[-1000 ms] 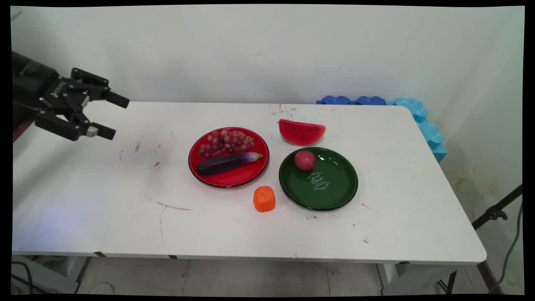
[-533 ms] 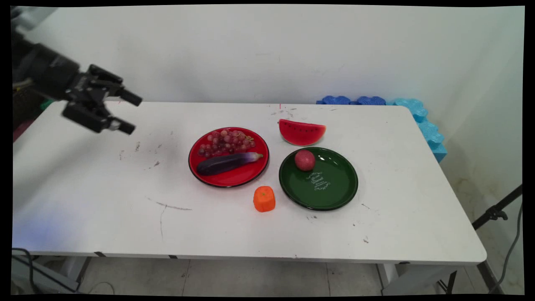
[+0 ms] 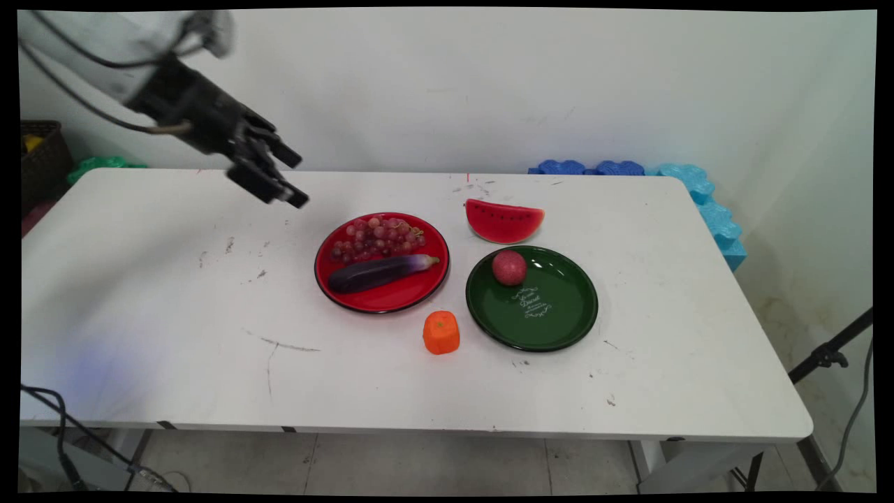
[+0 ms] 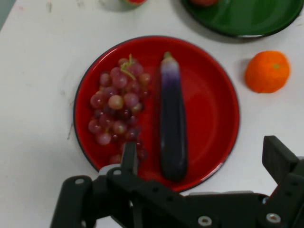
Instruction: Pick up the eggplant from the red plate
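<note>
Shifted rightward from frame's left edge: hand (image 3: 285,180), spread and empty, positioned above worktop (image 3: 174,293), near red plate (image 3: 412,290); nothing grasped yet.

White table (image 3: 174,314) bears red plate (image 3: 422,286), green plate (image 3: 559,328), watermelon slice (image 3: 504,221) (cut-face forward), orange (image 3: 441,332).

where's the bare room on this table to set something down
The white table is bare left of the round red plate, and along the near edge below the orange toy fruit. Also right of the round green plate. It is crowded mid-table, with the watermelon slice close by both plates.
</note>
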